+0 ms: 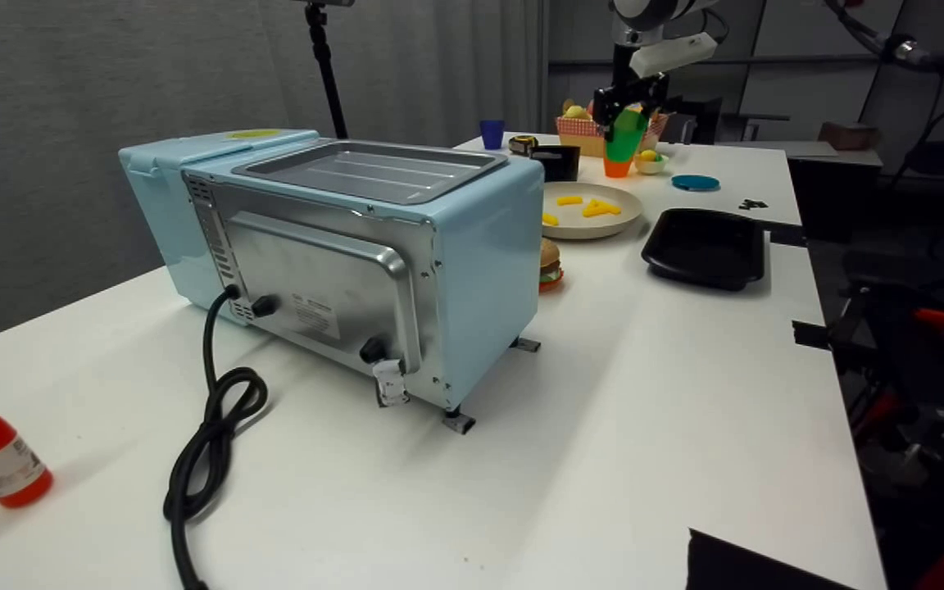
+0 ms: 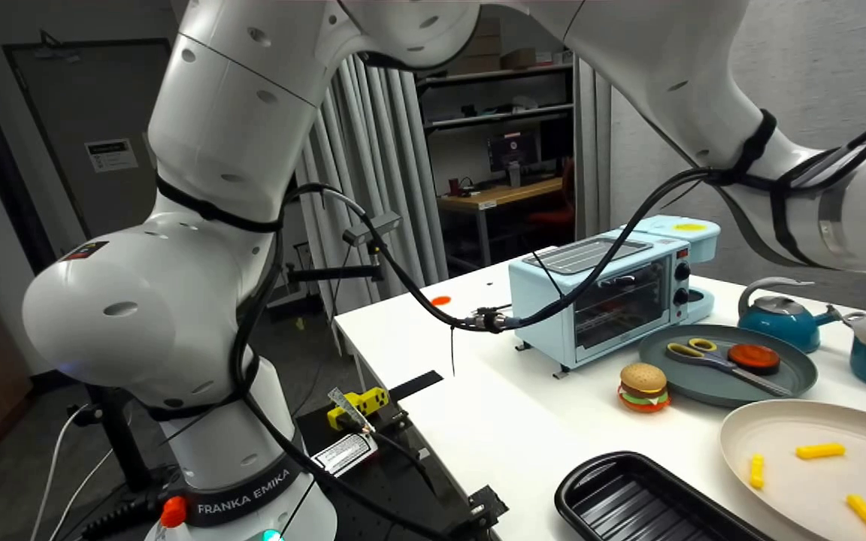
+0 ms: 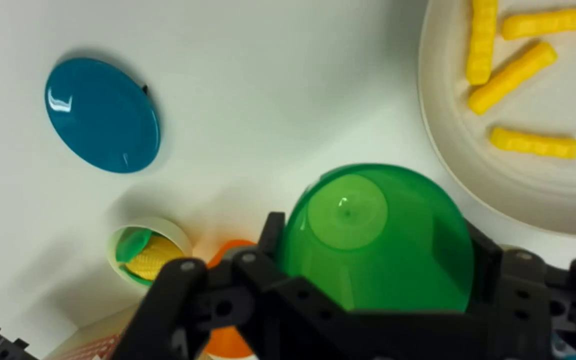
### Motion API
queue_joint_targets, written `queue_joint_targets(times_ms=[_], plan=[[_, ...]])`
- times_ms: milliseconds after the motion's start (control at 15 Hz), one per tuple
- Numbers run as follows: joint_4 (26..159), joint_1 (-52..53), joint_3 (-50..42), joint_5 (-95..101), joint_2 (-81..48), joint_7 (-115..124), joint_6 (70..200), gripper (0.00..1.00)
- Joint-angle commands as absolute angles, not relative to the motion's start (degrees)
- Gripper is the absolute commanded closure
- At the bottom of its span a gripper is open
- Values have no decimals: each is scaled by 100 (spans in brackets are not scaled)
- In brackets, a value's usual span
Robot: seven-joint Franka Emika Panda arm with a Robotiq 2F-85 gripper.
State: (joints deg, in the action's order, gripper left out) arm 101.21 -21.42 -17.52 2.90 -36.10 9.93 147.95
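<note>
A translucent green cup [image 3: 383,240] sits between the fingers of my gripper [image 3: 375,225], one finger pressed to each side. In the wrist view I look into its open mouth. An exterior view shows the green cup [image 1: 626,135] hanging slightly tilted below the gripper [image 1: 628,105] at the table's far end. Close by stands an orange cup [image 1: 617,169], partly hidden behind the fingers in the wrist view. Left of the grip, a small pale bowl [image 3: 170,227] holds a yellow corn piece. The gripper is outside the frame in the exterior view that shows the robot's base [image 2: 245,481].
A beige plate [image 3: 448,125] with several yellow sticks lies right of the cup. A teal lid [image 3: 103,115] is on the left. Behind the gripper is a checkered basket [image 1: 574,127]. Nearer are a black tray [image 1: 705,246], toy burger [image 2: 643,387] and blue toaster oven [image 1: 488,254].
</note>
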Motion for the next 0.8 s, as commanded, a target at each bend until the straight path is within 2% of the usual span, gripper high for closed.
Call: queue_joint_targets(times_ms=[0,733], plan=[[10151,-2080,-1918,312,-3686,955,14423,47],[10095,-2264,-1898,154,-3933,961,13314,47]])
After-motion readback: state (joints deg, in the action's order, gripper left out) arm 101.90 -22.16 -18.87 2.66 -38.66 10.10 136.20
